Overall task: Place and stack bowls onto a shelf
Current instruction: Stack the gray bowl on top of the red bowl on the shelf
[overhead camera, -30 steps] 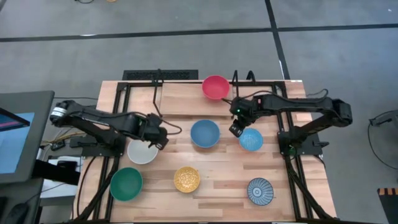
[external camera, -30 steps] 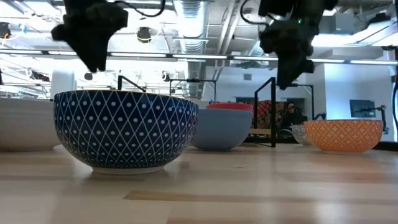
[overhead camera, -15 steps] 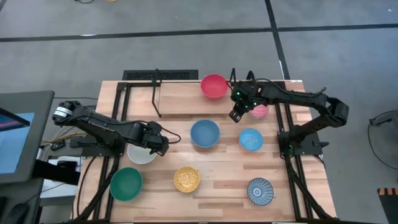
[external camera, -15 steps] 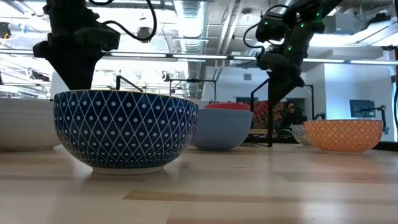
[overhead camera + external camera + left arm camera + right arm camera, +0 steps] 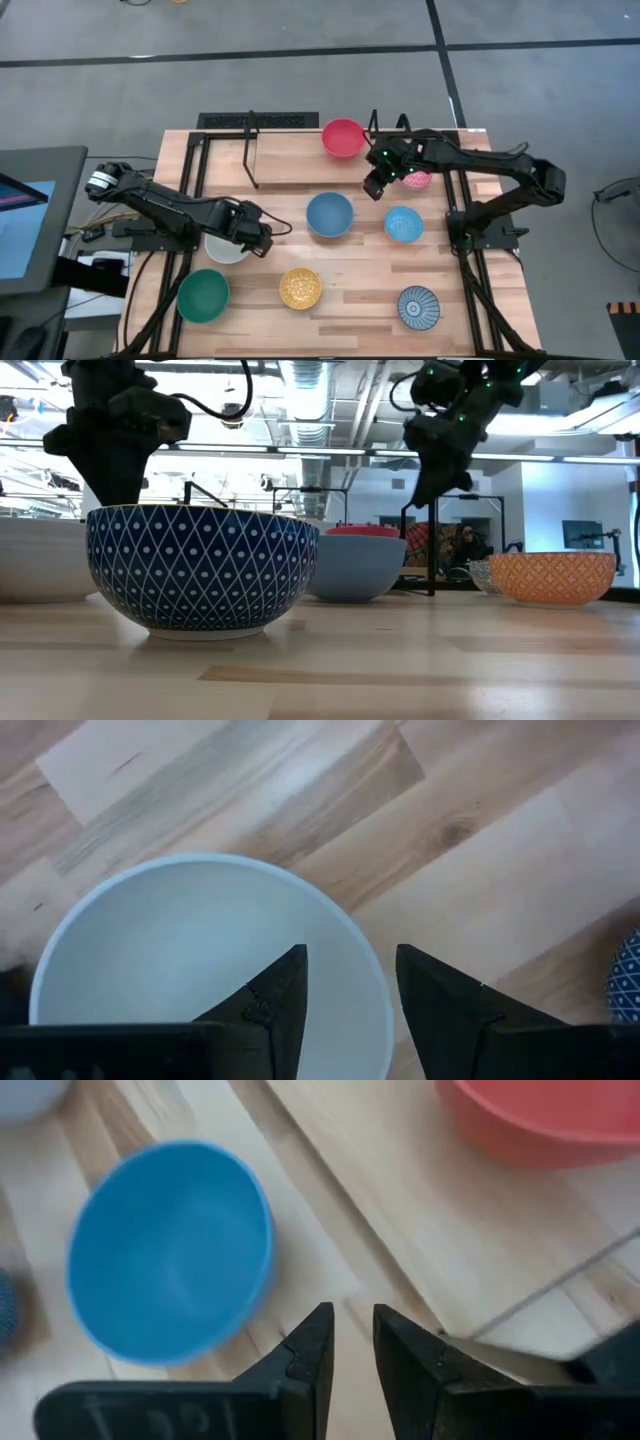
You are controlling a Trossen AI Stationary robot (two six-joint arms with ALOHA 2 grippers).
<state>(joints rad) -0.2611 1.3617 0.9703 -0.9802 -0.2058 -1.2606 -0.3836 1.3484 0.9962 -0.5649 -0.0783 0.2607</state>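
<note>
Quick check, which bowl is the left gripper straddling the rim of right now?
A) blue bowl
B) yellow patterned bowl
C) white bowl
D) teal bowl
C. In the left wrist view the left gripper has one finger inside the white bowl and the other outside its rim; the high view puts that gripper at the white bowl's edge, with the jaws apart, not yet closed on the rim.
</note>
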